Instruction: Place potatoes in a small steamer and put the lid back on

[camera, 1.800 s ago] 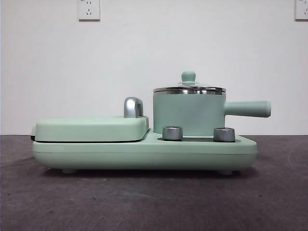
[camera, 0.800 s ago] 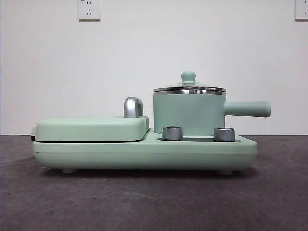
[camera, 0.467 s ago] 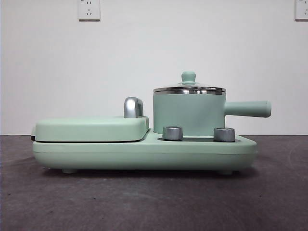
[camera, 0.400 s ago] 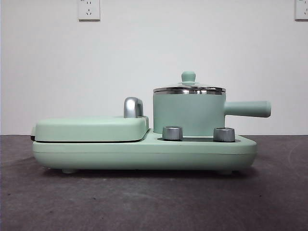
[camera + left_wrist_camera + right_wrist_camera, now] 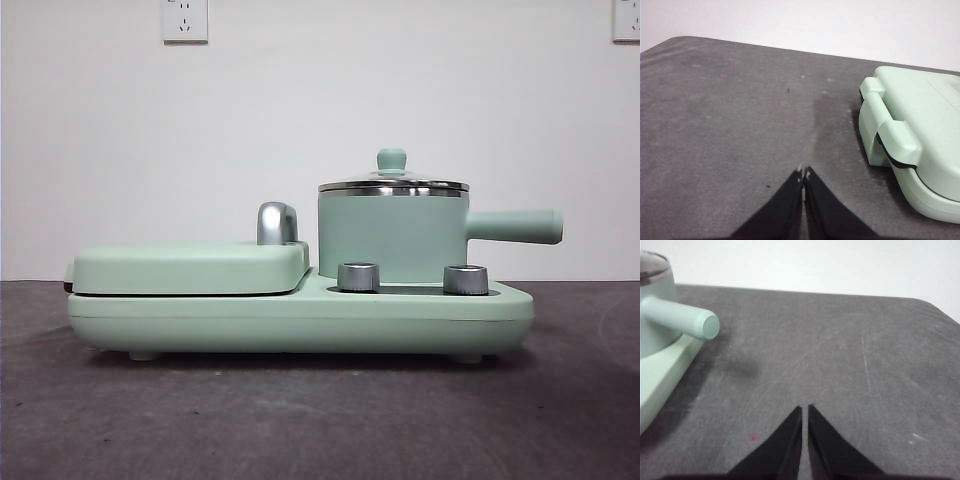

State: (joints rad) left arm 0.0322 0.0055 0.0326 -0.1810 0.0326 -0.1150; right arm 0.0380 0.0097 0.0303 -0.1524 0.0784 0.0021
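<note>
Dark grey counter [image 5: 320, 420] carries mint-green cooker base [image 5: 300, 318]. On it stands small mint-green cylindrical steamer pot [image 5: 392, 238], contents hidden, straight handle horizontal, glass steel-rimmed lid [image 5: 393, 183] on. Left gripper [image 5: 803, 175] and right gripper [image 5: 805, 411] over bare counter, jaws closed, empty.

Lying across the middle of the table [image 5: 560, 420] as one long cooker base [image 5: 300, 315]. Bearing the griddle cover [image 5: 190, 265] on the left part and the small steamer [image 5: 392, 238] on the right part, with the cover's handle [image 5: 277, 222] rising between them. Sitting on top of the steamer, knob uppermost: the lid [image 5: 393, 185]. Pointing rightward past the base's end: the steamer's side handle [image 5: 515, 226]. Standing side by side just before the steamer: two dials [image 5: 359, 276]. Hanging over the table left of the base, the left gripper [image 5: 803, 174]; right of it, near the side handle's tip, the right gripper [image 5: 805, 409].
</note>
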